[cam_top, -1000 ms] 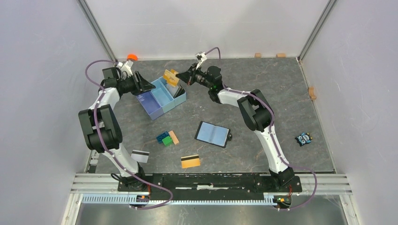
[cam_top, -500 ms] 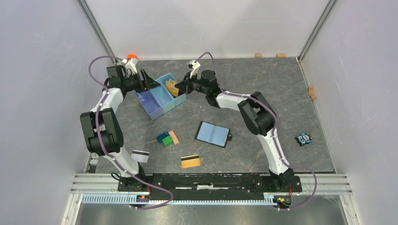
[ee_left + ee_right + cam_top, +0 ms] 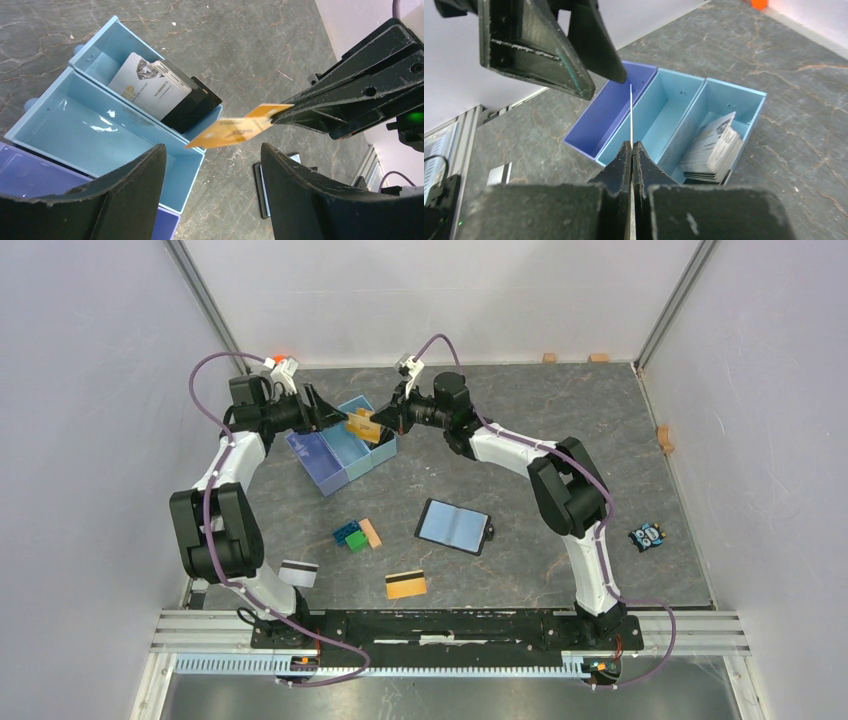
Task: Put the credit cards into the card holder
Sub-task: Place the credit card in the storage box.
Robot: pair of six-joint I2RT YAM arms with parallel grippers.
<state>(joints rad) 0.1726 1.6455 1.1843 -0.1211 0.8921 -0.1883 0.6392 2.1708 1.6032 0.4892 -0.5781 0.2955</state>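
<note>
My right gripper (image 3: 384,421) (image 3: 631,144) is shut on one end of a gold credit card (image 3: 362,426) (image 3: 239,130) and holds it edge-on above the light blue tray (image 3: 372,462). My left gripper (image 3: 334,414) (image 3: 212,149) faces it, open, with the card's free end just off its fingertips and nothing touching. More credit cards, white and black, lean in the tray's end compartment (image 3: 159,88) (image 3: 715,147). Another gold card (image 3: 406,583) and a white card (image 3: 298,572) lie near the front. The card holder (image 3: 455,525) lies open on the table, blue lining up.
The tray's purple compartment (image 3: 316,460) and middle one (image 3: 85,130) hold nothing. Green and blue bricks (image 3: 350,536) and a tan block (image 3: 371,532) lie mid-table. A small owl-faced toy (image 3: 648,536) sits at the right. Wooden blocks (image 3: 664,438) line the far and right edges.
My left gripper has opened wider and moved right toward the gold card. The right gripper has brought the card higher and a little toward the front, over the tray.
</note>
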